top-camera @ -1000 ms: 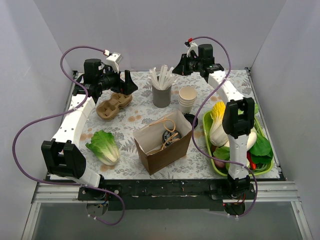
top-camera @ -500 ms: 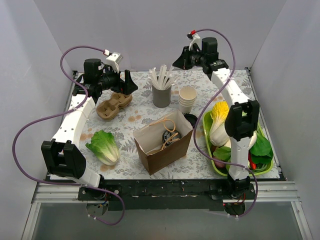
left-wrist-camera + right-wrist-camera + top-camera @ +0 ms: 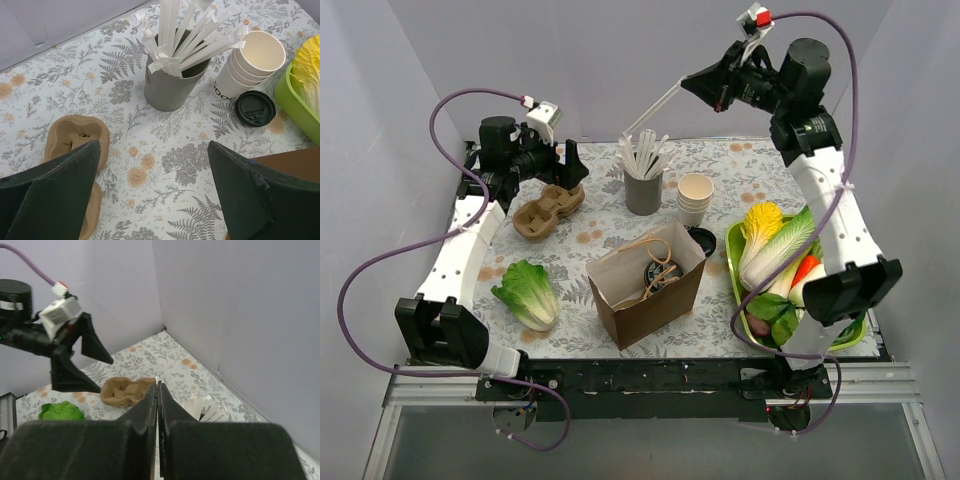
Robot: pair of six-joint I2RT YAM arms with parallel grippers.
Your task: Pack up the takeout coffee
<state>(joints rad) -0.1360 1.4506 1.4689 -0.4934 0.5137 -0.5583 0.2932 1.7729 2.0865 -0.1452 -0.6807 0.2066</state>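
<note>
A round black lid shows inside the open brown paper bag [image 3: 655, 305], on what I take for the takeout coffee [image 3: 654, 273]; its cup is hidden by the bag walls. High near the back wall, my right gripper [image 3: 692, 80] [image 3: 158, 386] is shut on a thin white stick [image 3: 660, 106] [image 3: 157, 380]. The stick slants down toward the grey cup of sticks [image 3: 643, 190] [image 3: 172, 87]. Over the back left of the table my left gripper [image 3: 574, 162] [image 3: 155, 165] hangs open, with nothing between its fingers, beside the brown cup carrier [image 3: 548, 210] [image 3: 75, 142].
A stack of lidless cream cups [image 3: 695, 198] [image 3: 250, 62] stands right of the grey cup, with a loose black lid [image 3: 701, 237] [image 3: 255, 108] next to it. A green tray [image 3: 732, 262] of vegetables fills the right side. A lettuce [image 3: 528, 292] lies front left.
My right arm has swung up and to the right, drawing the white stick out of the grey cup. The left arm has barely moved.
</note>
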